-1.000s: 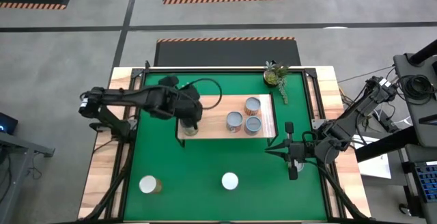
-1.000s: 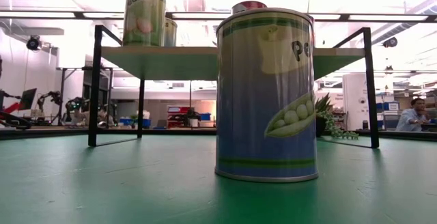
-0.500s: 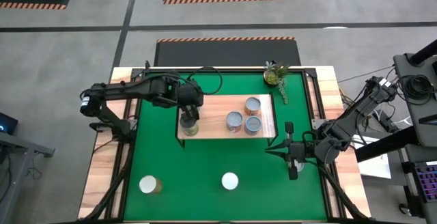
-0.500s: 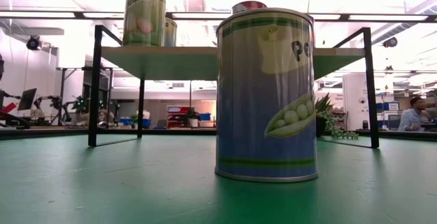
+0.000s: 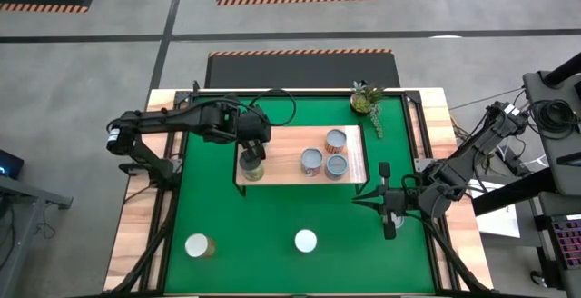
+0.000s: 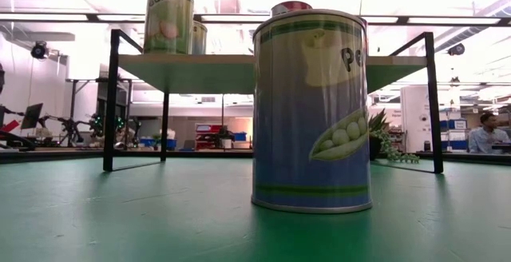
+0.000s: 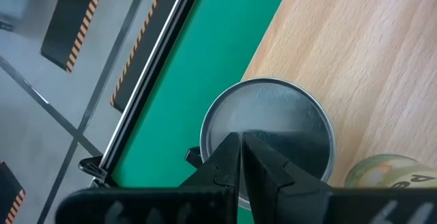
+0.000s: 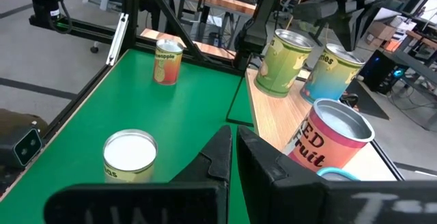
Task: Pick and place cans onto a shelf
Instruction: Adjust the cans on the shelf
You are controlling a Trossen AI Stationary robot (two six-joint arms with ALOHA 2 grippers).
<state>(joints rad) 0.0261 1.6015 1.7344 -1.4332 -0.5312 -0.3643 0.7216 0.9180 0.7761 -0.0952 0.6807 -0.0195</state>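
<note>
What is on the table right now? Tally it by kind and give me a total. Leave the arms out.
Cans: 7 (5 on the shelf, 2 on the green mat)
Shelf: 1
Potted plant: 1
Total: 9

The left arm reached in from the frame's left edge toward upper centre, its left gripper [image 5: 253, 153] pinched closed. The right arm sat folded at the right edge, right gripper [image 5: 362, 199] also closed, pointing left.
</note>
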